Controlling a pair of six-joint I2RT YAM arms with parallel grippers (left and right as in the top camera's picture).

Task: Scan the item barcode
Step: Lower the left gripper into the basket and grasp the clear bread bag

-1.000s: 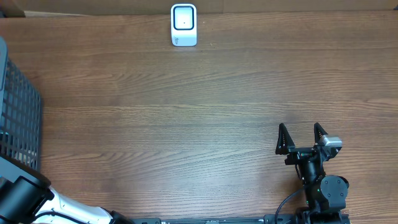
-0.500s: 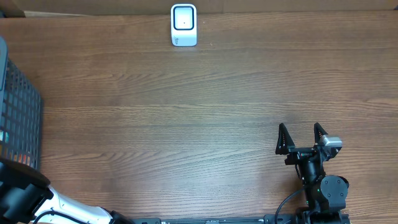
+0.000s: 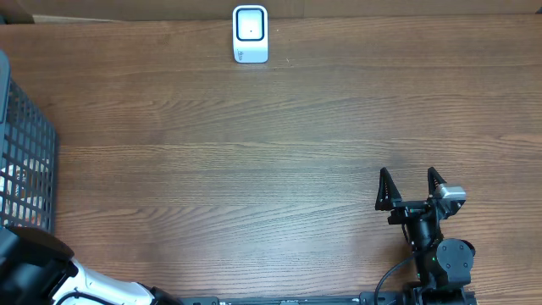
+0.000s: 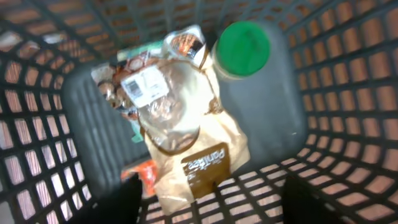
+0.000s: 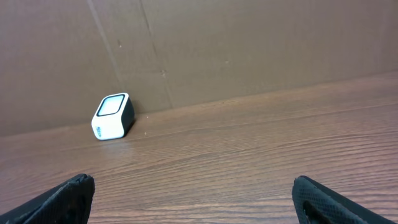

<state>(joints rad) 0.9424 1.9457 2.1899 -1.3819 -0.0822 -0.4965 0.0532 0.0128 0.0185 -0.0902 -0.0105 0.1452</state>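
black wire basket [image 4: 348,93] held a bag [image 4: 193,155] and green-lidded jar [image 4: 241,48]; left jaws hung parted above, probably best lowered astride the bag; right jaws stood wide.

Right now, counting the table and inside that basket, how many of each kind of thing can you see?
Grippers: 2 (left gripper, right gripper)
White scanner: 1
Black basket: 1
Green-lidded jar: 1
Tan bag: 1
Total: 6, leaving out the packets under the bag, too hidden to count.
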